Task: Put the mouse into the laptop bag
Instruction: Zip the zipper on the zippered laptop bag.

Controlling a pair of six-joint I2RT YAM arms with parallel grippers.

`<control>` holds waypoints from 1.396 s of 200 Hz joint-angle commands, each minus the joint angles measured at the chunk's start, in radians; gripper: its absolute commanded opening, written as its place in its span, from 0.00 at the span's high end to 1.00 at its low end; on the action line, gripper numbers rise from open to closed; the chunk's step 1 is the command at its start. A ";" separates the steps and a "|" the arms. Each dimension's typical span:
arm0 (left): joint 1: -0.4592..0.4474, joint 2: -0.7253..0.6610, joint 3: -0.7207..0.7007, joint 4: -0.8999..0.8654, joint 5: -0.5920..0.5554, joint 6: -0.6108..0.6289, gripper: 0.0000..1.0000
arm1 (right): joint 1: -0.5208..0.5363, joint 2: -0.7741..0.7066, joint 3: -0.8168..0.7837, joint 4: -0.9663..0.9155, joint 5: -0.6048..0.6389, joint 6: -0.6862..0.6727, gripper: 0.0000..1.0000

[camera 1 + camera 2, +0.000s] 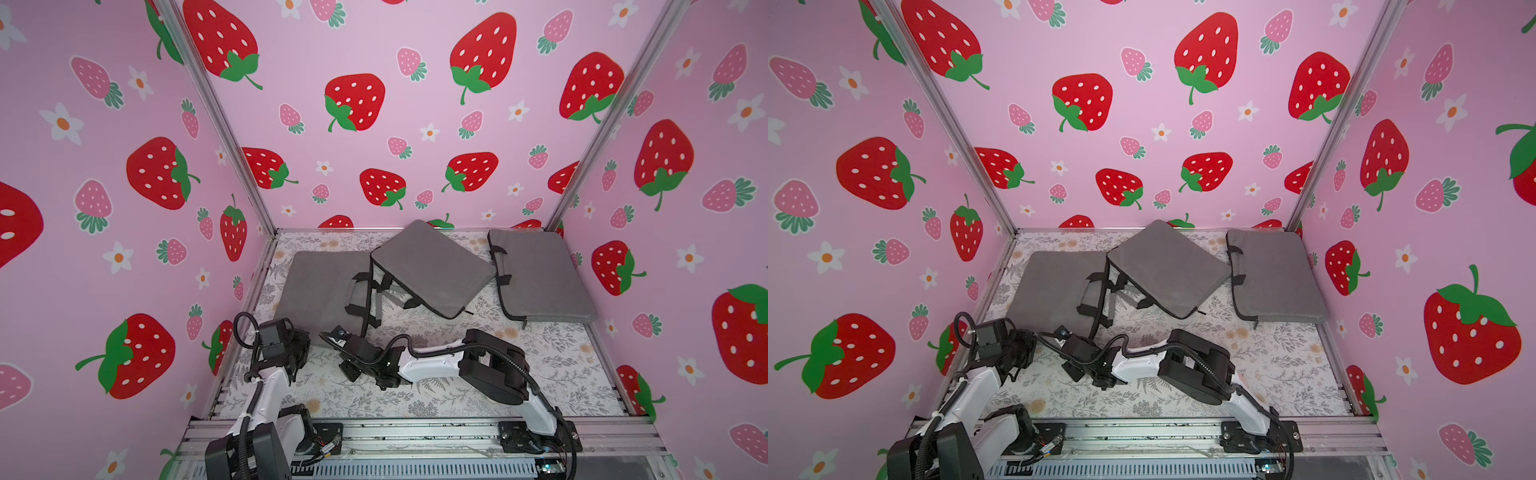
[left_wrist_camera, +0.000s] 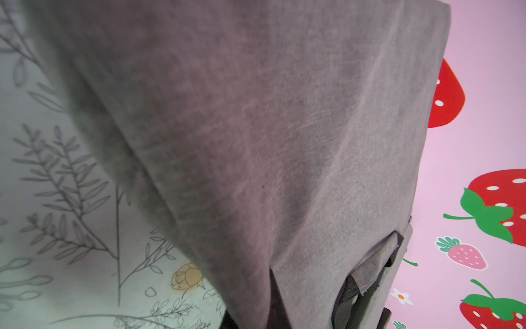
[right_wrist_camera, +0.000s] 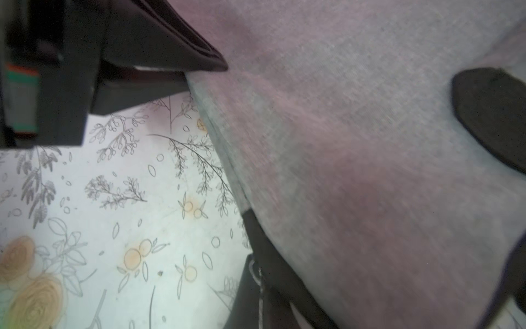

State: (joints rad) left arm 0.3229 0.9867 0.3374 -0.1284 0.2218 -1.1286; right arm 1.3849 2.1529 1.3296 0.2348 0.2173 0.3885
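Note:
Three grey laptop bags lie at the back of the table. Both grippers are at the near corner of the left laptop bag [image 1: 320,286] [image 1: 1050,286]. My left gripper [image 1: 300,348] [image 2: 250,324] is shut on a pinch of the bag's grey fabric [image 2: 284,142], which rises in a fold from the jaws. My right gripper [image 1: 348,366] [image 3: 256,313] is shut on the bag's dark zipper edge [image 3: 264,256], next to the fabric [image 3: 355,171]. I cannot pick out the mouse; a dark rounded shape [image 3: 489,119] on the fabric is too blurred to name.
A second grey bag [image 1: 432,266] leans tilted in the middle at the back, and a third [image 1: 540,278] lies at the back right. The left bag's handle [image 1: 359,297] with black straps lies between the left and middle bags. Flower-printed table cover [image 1: 519,374]; pink walls on three sides.

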 commanded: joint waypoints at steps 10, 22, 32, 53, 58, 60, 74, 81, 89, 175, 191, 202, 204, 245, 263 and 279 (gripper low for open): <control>0.052 0.009 0.078 -0.066 -0.077 0.051 1.00 | -0.003 -0.065 -0.126 0.008 0.082 0.010 1.00; 0.065 0.009 0.069 -0.056 -0.075 0.047 1.00 | -0.016 -0.082 -0.188 0.052 0.095 0.010 1.00; 0.076 0.009 0.065 -0.053 -0.070 0.047 1.00 | -0.027 -0.094 -0.225 0.077 0.099 0.012 1.00; 0.090 0.010 0.069 -0.060 -0.052 0.051 1.00 | -0.051 -0.107 -0.231 0.073 0.088 -0.004 1.00; 0.093 0.010 0.072 -0.059 -0.041 0.053 1.00 | -0.057 -0.107 -0.223 0.067 0.082 -0.008 1.00; 0.094 0.010 0.073 -0.059 -0.036 0.055 1.00 | -0.058 -0.105 -0.220 0.065 0.078 -0.010 1.00; 0.096 0.005 0.080 -0.065 -0.010 0.059 1.00 | -0.064 -0.098 -0.182 0.042 0.064 -0.027 1.00; 0.096 0.001 0.082 -0.076 0.002 0.054 1.00 | -0.065 -0.089 -0.155 0.025 0.050 -0.042 1.00; 0.096 -0.004 0.075 -0.080 0.029 0.039 0.96 | -0.062 -0.074 -0.118 0.012 0.025 -0.064 1.00; 0.072 -0.028 -0.023 -0.041 0.291 -0.177 0.53 | -0.066 0.158 0.276 -0.139 -0.093 -0.083 1.00; 0.046 -0.048 -0.041 -0.020 0.292 -0.204 0.54 | -0.066 0.199 0.336 -0.141 -0.138 -0.068 1.00; 0.025 -0.079 -0.039 -0.029 0.268 -0.208 0.55 | -0.067 0.227 0.374 -0.148 -0.160 -0.059 1.00; 0.020 -0.085 -0.038 -0.034 0.263 -0.208 0.55 | -0.066 0.229 0.379 -0.150 -0.164 -0.059 1.00; 0.003 -0.190 -0.055 -0.047 0.196 -0.218 0.63 | -0.058 0.229 0.384 -0.159 -0.179 -0.051 1.00; 0.003 -0.174 -0.059 -0.030 0.201 -0.223 0.64 | -0.053 0.206 0.334 -0.111 -0.191 -0.038 1.00; 0.001 -0.137 -0.052 -0.022 0.215 -0.212 0.60 | -0.049 0.197 0.313 -0.083 -0.199 -0.034 1.00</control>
State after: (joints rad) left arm 0.3325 0.8185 0.2844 -0.1829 0.4107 -1.3182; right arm 1.3258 2.3825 1.6825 0.1184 0.0505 0.3382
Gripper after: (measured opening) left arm 0.375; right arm 0.044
